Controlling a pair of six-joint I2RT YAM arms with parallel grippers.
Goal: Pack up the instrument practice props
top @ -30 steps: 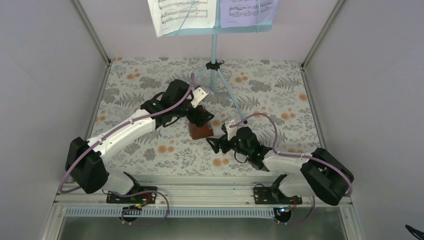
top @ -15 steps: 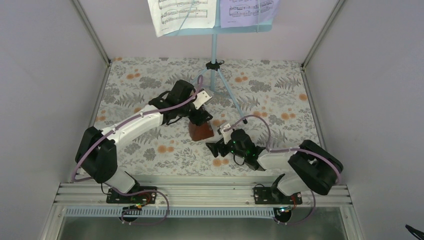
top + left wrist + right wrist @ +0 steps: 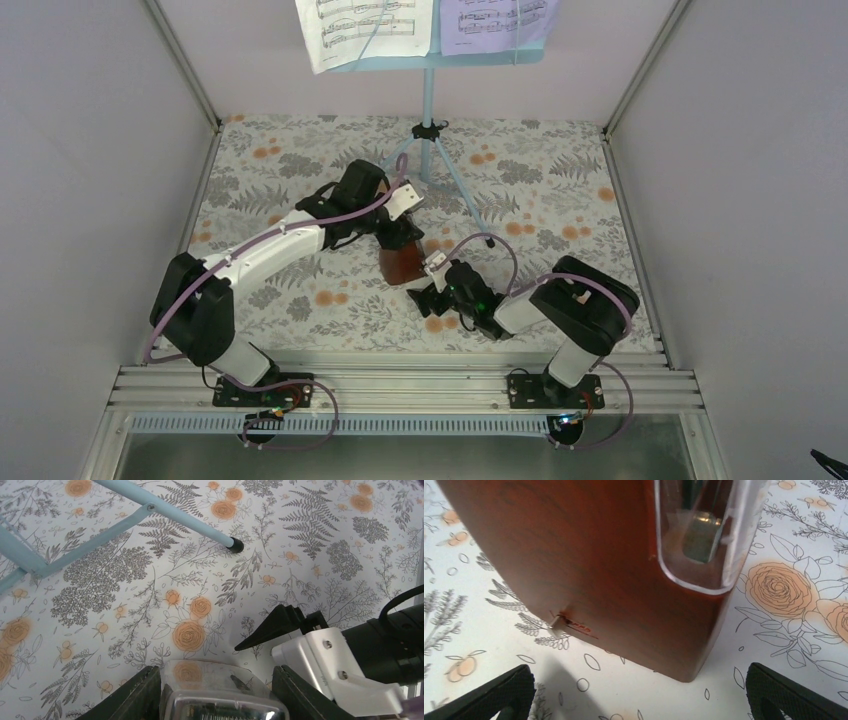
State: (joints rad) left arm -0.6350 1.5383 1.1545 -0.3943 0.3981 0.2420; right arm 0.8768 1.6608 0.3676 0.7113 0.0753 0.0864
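Movement is mostly on the right: the right gripper (image 3: pixel 422 300) has sunk low at the metronome (image 3: pixel 400 262), its elbow folding back, fingers wide apart around the near base. The left gripper (image 3: pixel 405 238) has barely shifted, flanking the top; whether it presses, I cannot tell. The metronome stands mid-table (image 3: pixel 560 190), probably the first prop packed. The sheet-music pages (image 3: pixel 365 30) sit on the music stand (image 3: pixel 428 100). They show only notation, and the metronome's red print is illegible.

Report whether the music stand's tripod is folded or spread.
Spread. The music stand is upright, its legs splaying from the hub to the floral table; sheet-music pages rest on it.
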